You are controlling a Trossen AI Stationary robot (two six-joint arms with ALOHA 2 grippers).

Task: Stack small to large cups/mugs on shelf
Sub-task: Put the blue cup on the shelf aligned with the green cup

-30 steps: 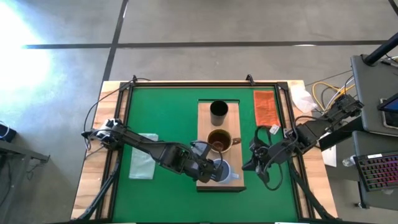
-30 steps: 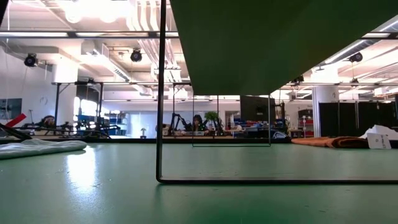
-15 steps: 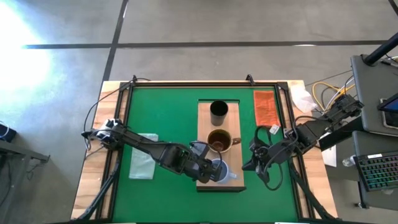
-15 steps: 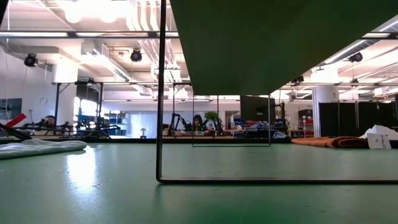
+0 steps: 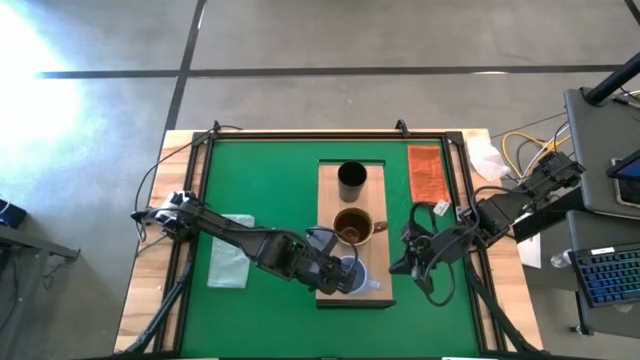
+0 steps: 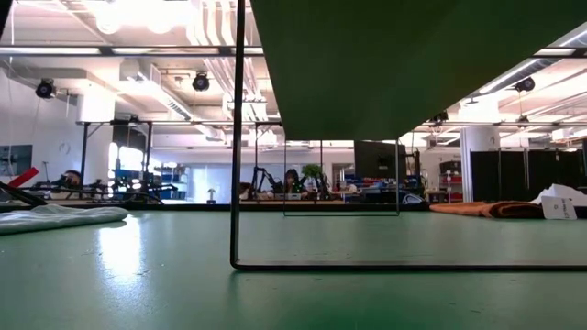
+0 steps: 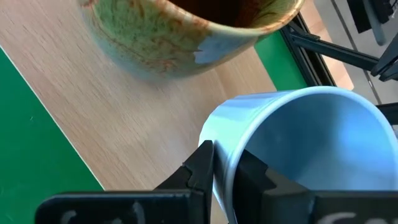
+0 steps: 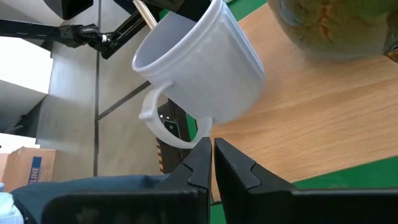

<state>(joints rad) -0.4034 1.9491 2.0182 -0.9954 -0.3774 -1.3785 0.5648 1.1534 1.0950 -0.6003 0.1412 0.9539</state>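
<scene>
The light-wood shelf [image 5: 330, 200] stands raised on thin metal legs [image 6: 237, 137] in the middle of the green table. On it stand a black tumbler [image 5: 351, 180] at the far end and a brown-olive mug [image 5: 352, 226] in the middle. The pale blue-white mug [image 5: 358, 276] is at the near end, its handle [image 5: 374, 285] toward the table's right. My left gripper [image 5: 340, 270] is shut on this mug. My right gripper [image 5: 403, 264] is shut and empty beside the shelf's right edge, pointing at the pale mug [image 8: 199, 68]. My left gripper holds the pale mug by its rim wall [image 7: 219, 163] on the side away from the handle, one finger [image 7: 200, 163] outside and one [image 7: 250, 172] inside. The fingers come slanting down from the table's left. The mug leans; whether its base touches the shelf I cannot tell.
A pale green cloth [image 5: 228, 262] lies on the table's left part and an orange-red cloth [image 5: 426, 173] at the far right. A black frame [image 5: 330, 133] runs around the green mat. Cables and a keyboard [image 5: 610, 275] lie off the table's right side.
</scene>
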